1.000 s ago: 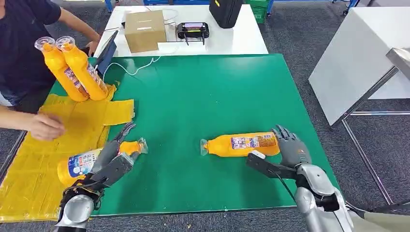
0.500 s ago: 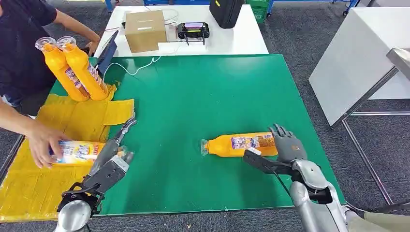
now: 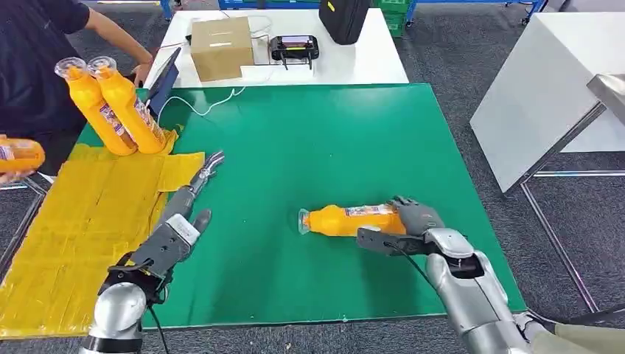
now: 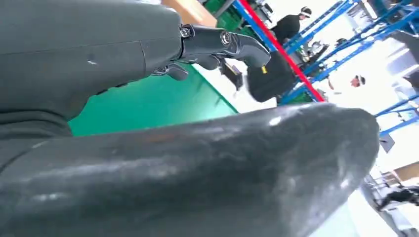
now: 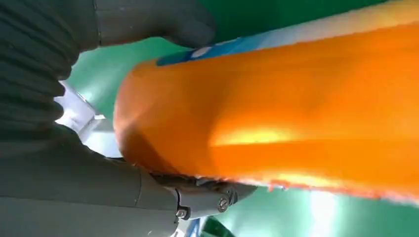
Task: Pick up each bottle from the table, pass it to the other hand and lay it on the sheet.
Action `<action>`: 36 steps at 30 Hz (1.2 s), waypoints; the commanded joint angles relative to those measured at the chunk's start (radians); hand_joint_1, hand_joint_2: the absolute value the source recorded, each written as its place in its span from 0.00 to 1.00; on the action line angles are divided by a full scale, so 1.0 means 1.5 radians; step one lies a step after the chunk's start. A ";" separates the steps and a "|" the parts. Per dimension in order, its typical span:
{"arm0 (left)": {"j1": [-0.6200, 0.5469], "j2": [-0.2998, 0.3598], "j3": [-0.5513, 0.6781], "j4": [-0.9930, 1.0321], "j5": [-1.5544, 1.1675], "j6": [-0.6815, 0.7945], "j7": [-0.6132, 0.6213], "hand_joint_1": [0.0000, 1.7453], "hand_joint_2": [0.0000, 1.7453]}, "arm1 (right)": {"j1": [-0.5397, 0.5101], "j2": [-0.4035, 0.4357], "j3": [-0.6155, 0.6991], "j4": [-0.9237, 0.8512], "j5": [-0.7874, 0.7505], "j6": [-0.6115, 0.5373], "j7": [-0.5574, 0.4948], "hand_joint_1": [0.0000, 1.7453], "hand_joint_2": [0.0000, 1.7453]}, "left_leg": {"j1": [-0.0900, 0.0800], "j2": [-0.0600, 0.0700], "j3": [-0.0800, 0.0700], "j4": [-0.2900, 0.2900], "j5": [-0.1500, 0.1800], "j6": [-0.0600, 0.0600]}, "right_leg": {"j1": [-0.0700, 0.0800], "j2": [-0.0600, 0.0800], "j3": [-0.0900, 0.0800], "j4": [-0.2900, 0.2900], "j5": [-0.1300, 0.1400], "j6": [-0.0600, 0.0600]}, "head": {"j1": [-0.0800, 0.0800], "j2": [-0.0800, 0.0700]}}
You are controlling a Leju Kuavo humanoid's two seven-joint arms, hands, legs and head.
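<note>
Our right hand (image 3: 413,221) wraps the base end of the orange bottle (image 3: 346,220), which lies on its side mid-way across the green surface (image 3: 309,133), cap toward our left. Our left hand (image 3: 180,214) is empty, fingers spread, at the yellow sheet's (image 3: 66,243) edge. Risk: the end grip may let the cap end sag and the smooth bottle slip during the handover.

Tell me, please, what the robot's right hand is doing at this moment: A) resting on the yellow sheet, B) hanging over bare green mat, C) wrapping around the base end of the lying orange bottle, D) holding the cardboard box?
C: the right hand wraps the base end of the orange bottle lying on the green mat.
</note>
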 commanded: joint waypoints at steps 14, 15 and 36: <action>-0.024 -0.037 0.015 0.031 0.178 -0.015 0.096 0.00 0.00 | 0.074 0.070 0.017 0.085 -0.070 -0.043 0.041 1.00 1.00 | 0.003 0.000 0.017 -0.002 -0.003 -0.003 | 0.002 0.004 0.009 -0.004 -0.001 -0.002 | 0.001 0.000; -0.004 -0.026 0.029 0.000 0.202 -0.009 0.102 0.00 0.00 | 0.082 0.089 -0.006 0.020 -0.120 -0.024 0.050 1.00 1.00 | 0.003 0.002 0.019 -0.001 -0.005 -0.003 | 0.001 0.006 0.009 -0.002 -0.002 -0.002 | 0.000 0.000; 0.042 -0.068 0.047 -0.053 0.312 0.005 0.126 0.00 1.00 | 0.208 0.192 -0.059 -0.336 -0.648 -0.092 0.073 1.00 1.00 | 0.001 -0.002 0.000 0.000 -0.001 -0.003 | 0.000 0.002 0.001 0.001 -0.001 -0.002 | 0.001 0.000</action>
